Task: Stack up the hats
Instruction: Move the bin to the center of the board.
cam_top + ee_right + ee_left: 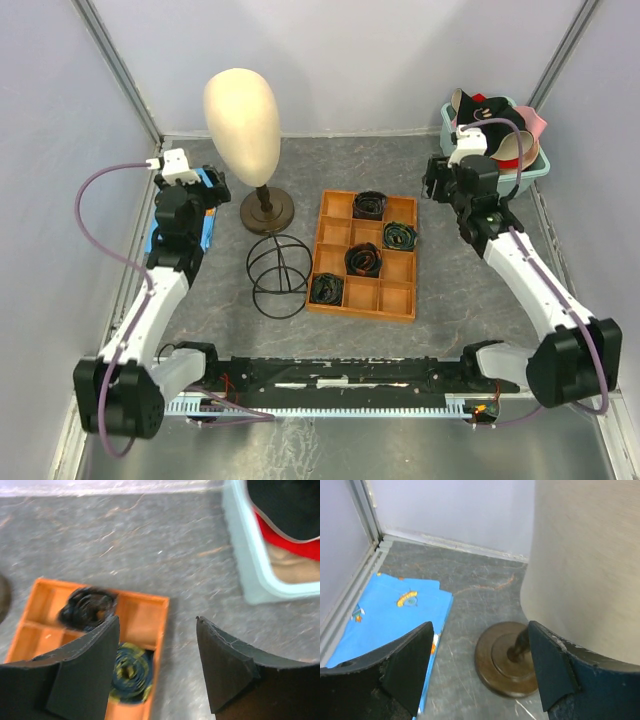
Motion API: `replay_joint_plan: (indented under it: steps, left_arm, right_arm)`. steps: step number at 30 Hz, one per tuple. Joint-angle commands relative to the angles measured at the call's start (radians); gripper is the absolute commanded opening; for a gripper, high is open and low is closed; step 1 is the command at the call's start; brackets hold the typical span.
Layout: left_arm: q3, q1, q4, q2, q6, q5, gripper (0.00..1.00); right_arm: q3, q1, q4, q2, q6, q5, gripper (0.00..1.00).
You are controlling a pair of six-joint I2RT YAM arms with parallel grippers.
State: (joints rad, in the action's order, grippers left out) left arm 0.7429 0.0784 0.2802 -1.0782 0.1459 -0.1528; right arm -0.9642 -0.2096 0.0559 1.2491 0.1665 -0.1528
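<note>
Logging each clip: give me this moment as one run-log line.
stage: no hat picked | hats: in teal tub | left gripper: open, empty, by mannequin head | right gripper: open, empty, beside tub

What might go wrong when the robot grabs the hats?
The hats are bunched together in the tub, so the open right gripper might lift several or drag the tub along. The open left gripper sits very close to the mannequin head; a bump might tip it over.

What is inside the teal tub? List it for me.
The teal tub holds piled hats: a black hat on top, red trim and tan fabric below it, a pink hat at the edge. Lower layers and the tub's floor are covered.
</note>
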Motion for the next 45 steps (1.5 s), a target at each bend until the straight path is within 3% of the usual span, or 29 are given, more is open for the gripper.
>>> replay_joint_plan:
  steps: [1, 4, 6, 10, 13, 20, 25, 29, 35, 45]
  left_arm:
    - [0.029, 0.038, -0.358, 0.133, 0.123, -0.119, 0.83]
    - [0.078, 0.053, -0.523, 0.180, 0.164, -0.197, 0.83]
    - [0.128, 0.053, -0.608, 0.182, 0.167, -0.239, 0.82]
    - [0.272, 0.051, -0.717, 0.139, 0.169, -0.382, 0.82]
    - [0.369, 0.039, -0.756, 0.076, 0.153, -0.387, 0.86]
    - [0.541, -0.075, -0.824, -0.080, 0.202, -0.173, 0.89]
    - [0.617, -0.152, -0.840, -0.121, 0.211, -0.131, 0.92]
    - [0.659, -0.215, -0.834, -0.173, 0.264, 0.007, 0.91]
    - [0.651, -0.237, -0.809, -0.179, 0.310, 0.101, 0.89]
    - [0.599, -0.238, -0.789, -0.161, 0.297, 0.134, 0.89]
  right_arm:
    - [-0.102, -0.070, 0.450, -0.061, 0.178, 0.036, 0.71]
    - [-0.145, -0.121, 0.649, -0.086, 0.223, 0.084, 0.64]
    - [-0.169, -0.161, 0.781, -0.094, 0.254, 0.129, 0.51]
    - [-0.159, -0.237, 0.937, -0.112, 0.344, 0.176, 0.15]
    - [-0.135, -0.284, 0.963, -0.098, 0.402, 0.198, 0.01]
    - [-0.038, -0.441, 0.904, -0.020, 0.546, 0.189, 0.00]
    - [0.031, -0.441, 0.808, 0.011, 0.551, 0.143, 0.00]
    - [0.033, -0.439, 0.753, 0.090, 0.532, 0.117, 0.00]
    - [0.043, -0.415, 0.622, 0.210, 0.517, 0.108, 0.00]
    - [-0.135, -0.310, 0.474, 0.498, 0.508, 0.168, 0.00]
